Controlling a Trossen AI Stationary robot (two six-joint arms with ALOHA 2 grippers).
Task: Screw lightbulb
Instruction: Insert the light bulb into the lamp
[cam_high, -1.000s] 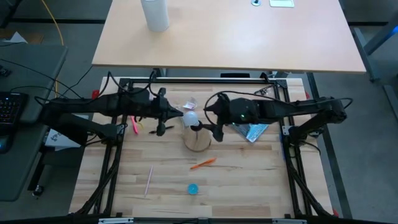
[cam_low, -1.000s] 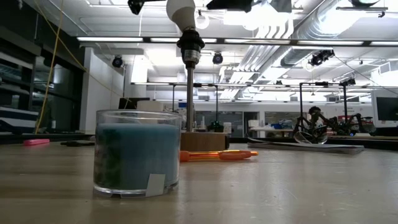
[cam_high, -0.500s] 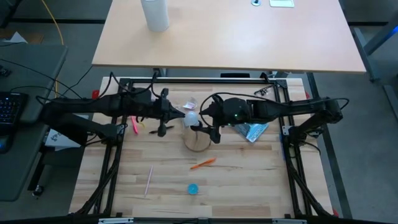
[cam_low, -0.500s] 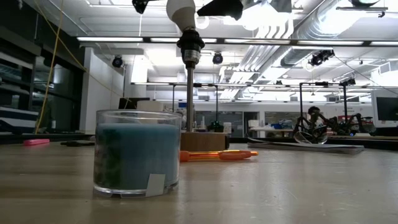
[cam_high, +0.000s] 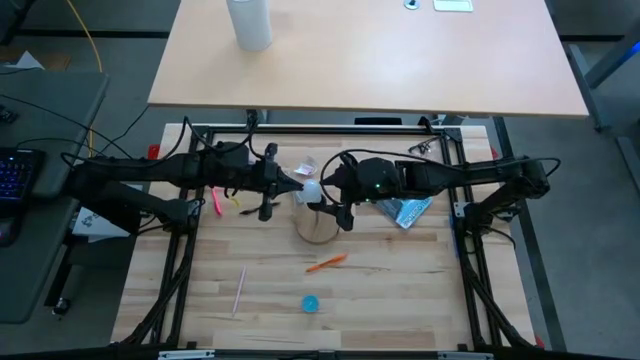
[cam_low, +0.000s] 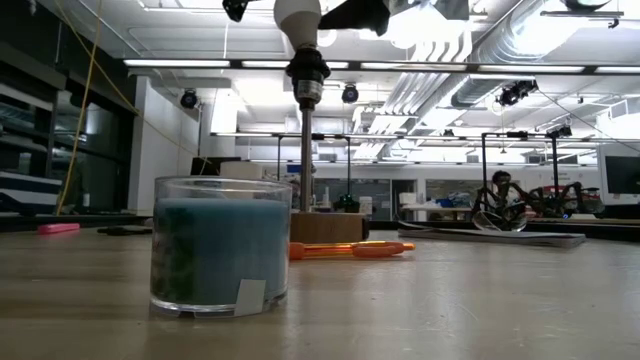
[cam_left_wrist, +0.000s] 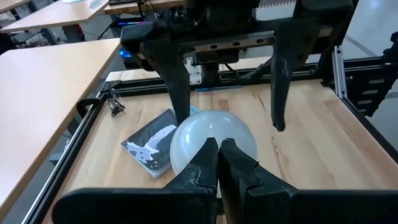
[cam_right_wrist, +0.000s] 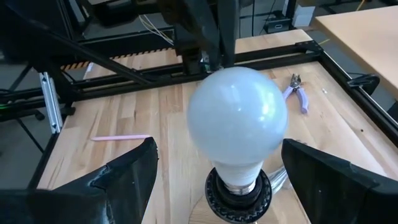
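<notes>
The white lightbulb sits in a black socket on a thin pole, over a round wooden base. My left gripper is shut, on the bulb's left side in the high view. My right gripper is open. Its fingers stand on either side of the bulb, clear of the glass. Seen from above, it reaches in from the right. My left gripper has its shut fingertips against the bulb's round glass, on the side toward the table's left. It comes in nearly level from the left. The tips hide the exact place of contact. The bulb stays in its socket.
A blue glass jar stands close to the low camera. An orange pen, a pink stick and a foil packet lie on the table. Pliers lie beyond the bulb.
My left gripper has edged toward the table's right, against the bulb. The bulb's top has shifted a little to the right over its socket. My right gripper has drawn slightly closer around the bulb, still open.
</notes>
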